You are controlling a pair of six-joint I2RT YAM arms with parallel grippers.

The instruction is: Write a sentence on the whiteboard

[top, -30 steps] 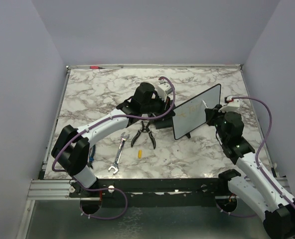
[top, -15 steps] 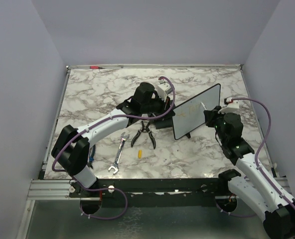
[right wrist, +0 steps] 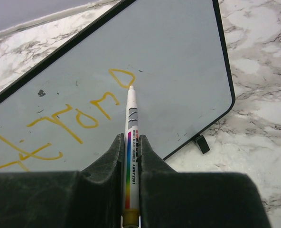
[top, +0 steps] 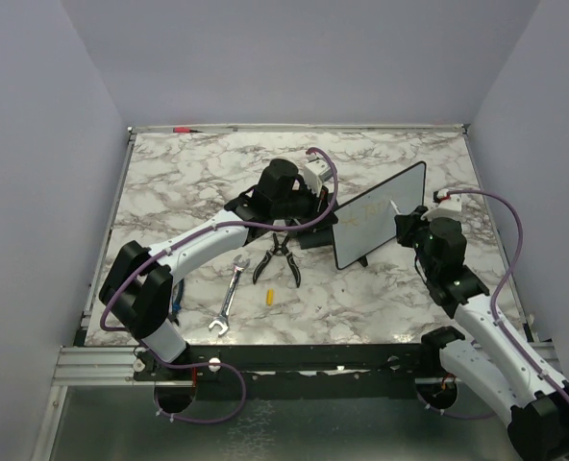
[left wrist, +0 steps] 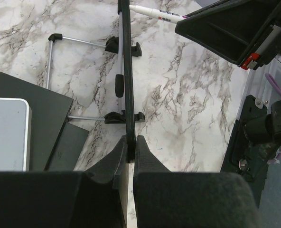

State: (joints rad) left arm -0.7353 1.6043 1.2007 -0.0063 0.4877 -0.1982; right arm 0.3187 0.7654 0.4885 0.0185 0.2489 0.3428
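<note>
We find the whiteboard (top: 371, 221) standing right of the middle of the marble table (top: 179, 182), set on its long edge and propped by a wire stand (left wrist: 48, 64) with small black feet, its white face turned toward the right arm. Our left gripper (left wrist: 130, 146) is clamped on the board's thin black frame at the end nearest the left arm; from the left wrist we see the board edge-on, pinched between the two fingers. Our right gripper (right wrist: 131, 145) is closed around a white marker (right wrist: 132, 109) with a rainbow stripe on its barrel. The marker's tip rests on the board's face at the lower end of a small yellow loop. The sentence (right wrist: 69, 127) runs as thin yellow strokes across the left and middle of the face as the right wrist sees it; we cannot read it as words. The right part of the face bears only a few small dark specks. Behind the board, just beside its stand, lies a black block with a light grey pad (left wrist: 41, 114). On the table to the left of the board lie black-handled pliers (top: 280, 247), a wrench (top: 230, 290) and a small yellow piece (top: 268, 296), all apart from the board
</note>
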